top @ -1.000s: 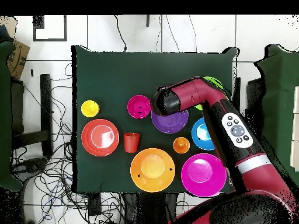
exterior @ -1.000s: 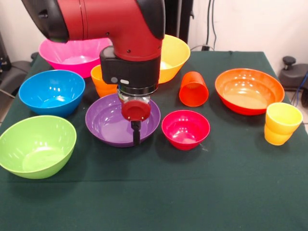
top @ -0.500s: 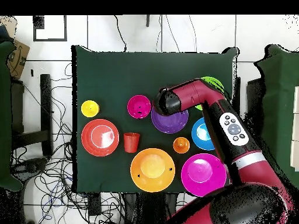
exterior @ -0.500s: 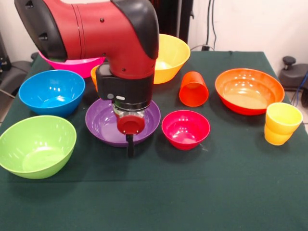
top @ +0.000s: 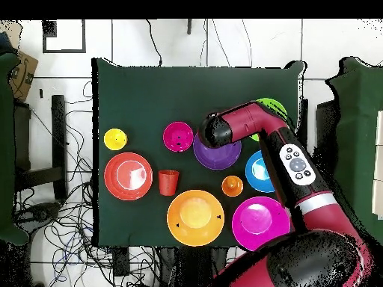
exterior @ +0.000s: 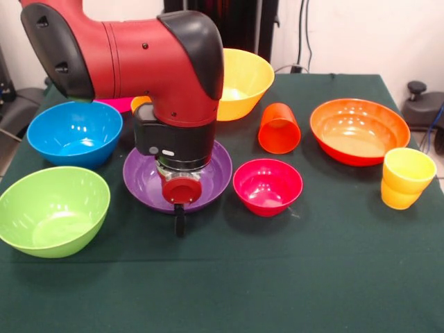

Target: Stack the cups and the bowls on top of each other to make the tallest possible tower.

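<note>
While no cup or bowl is seen piled on another, all of them are spread out on the green cloth (exterior: 333, 277). The purple bowl (exterior: 215, 166) is found in the middle, and the gripper (exterior: 180, 223) is held low at its front rim, just over the cloth. Nothing is seen held by the gripper, but whether it is open or closed cannot be told. Much of the purple bowl is hidden by the red arm (exterior: 139, 55) in the front view. The small magenta-red bowl (exterior: 268, 186) is set just beside the purple bowl. The red-orange cup (exterior: 279, 128) is seen lying tipped on its side behind the small bowl, with its mouth turned to the front. The wide orange-red bowl (exterior: 359, 130) is placed near it, and the yellow cup (exterior: 406, 177) is stood just in front of that bowl, close to the cloth's edge. The big yellow bowl (exterior: 246, 83) is found at the back. The blue bowl (exterior: 74, 133) and the green bowl (exterior: 53, 210) are set on the other side of the purple bowl. Only a small part of the pink bowl (top: 259, 223) is shown in the front view, but it is seen whole from above, next to the orange cup (top: 232, 186).
</note>
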Robot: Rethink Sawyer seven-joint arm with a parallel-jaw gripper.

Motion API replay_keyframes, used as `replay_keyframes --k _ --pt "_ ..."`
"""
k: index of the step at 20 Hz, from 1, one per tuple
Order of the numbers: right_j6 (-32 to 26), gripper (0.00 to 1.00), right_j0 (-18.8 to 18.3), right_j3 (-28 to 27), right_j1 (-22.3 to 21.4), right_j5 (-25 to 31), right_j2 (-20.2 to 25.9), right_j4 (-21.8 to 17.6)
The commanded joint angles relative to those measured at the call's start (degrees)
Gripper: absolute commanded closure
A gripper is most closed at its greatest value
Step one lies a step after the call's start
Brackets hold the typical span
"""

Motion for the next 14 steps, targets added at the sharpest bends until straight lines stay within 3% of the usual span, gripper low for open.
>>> replay_keyframes --k 1,14 --pt "-15.5 0.0 2.4 -6.5 3.8 -2.3 -5.4 -7.6" --pt "-15.9 0.0 2.5 -9.2 5.9 -0.6 -5.8 -5.7"
